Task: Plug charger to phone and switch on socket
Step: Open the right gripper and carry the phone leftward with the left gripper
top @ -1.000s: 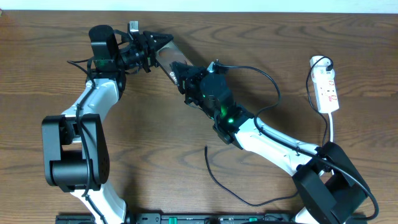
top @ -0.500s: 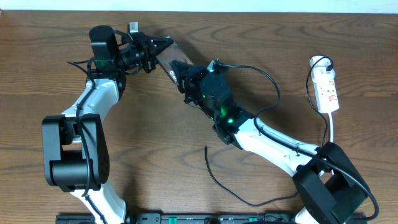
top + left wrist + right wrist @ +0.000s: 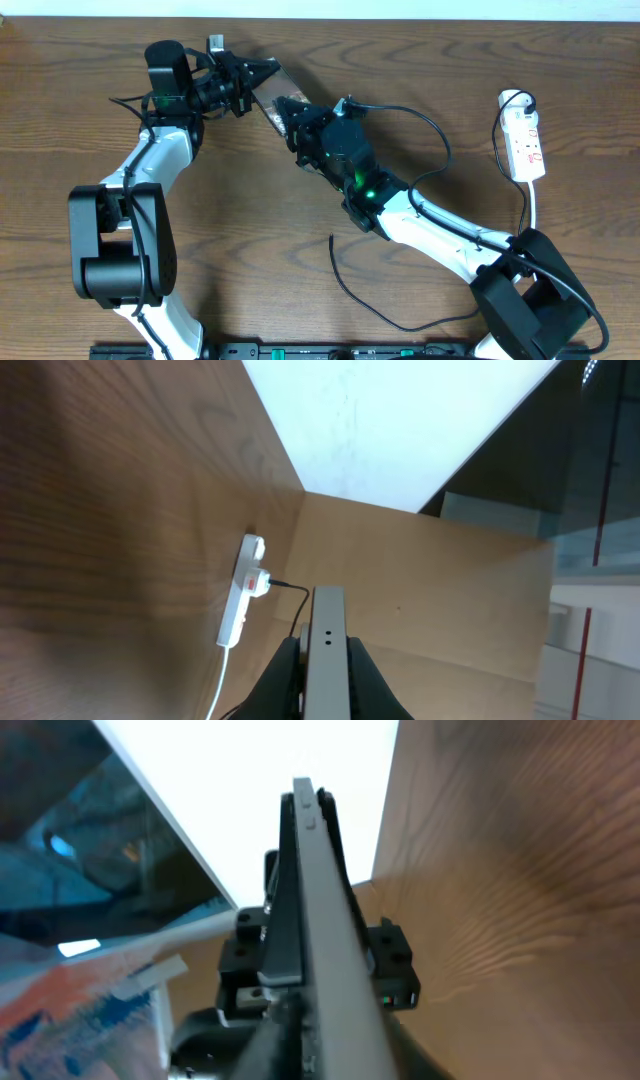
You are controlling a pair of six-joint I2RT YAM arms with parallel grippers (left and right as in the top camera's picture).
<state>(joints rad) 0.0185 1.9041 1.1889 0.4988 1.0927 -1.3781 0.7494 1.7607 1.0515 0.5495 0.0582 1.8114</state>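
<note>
My left gripper [image 3: 262, 76] sat in the upper left of the overhead frame, clamped tight on the phone [image 3: 272, 92], a brown slab slanting down to the right across the table [image 3: 250, 200]. In my left wrist view the phone [image 3: 325, 650] stood edge-on at the bottom centre, a pale strip with two small holes. My dark fingers [image 3: 282, 672] pressed against it from both sides with no gap showing.

My right gripper [image 3: 294, 112] met the slab's lower right end, just left of centre in the overhead frame, so the phone lay between my two grippers. In my right wrist view the phone [image 3: 322, 920] ran edge-on from the top centre to the bottom. The foot of that frame was blurred, so I could not tell how far those jaws stood apart, or whether they gripped the phone at all.

The socket [image 3: 526, 140] lay flat near the right edge of the overhead frame, well apart from both grippers, with a black plug in its upper end. From my left wrist the socket [image 3: 240, 595] showed left of centre, its white cord trailing down. The charger [image 3: 345, 285] curled over the table in the lower centre of the overhead frame, its free end lying loose and well apart from the phone
</note>
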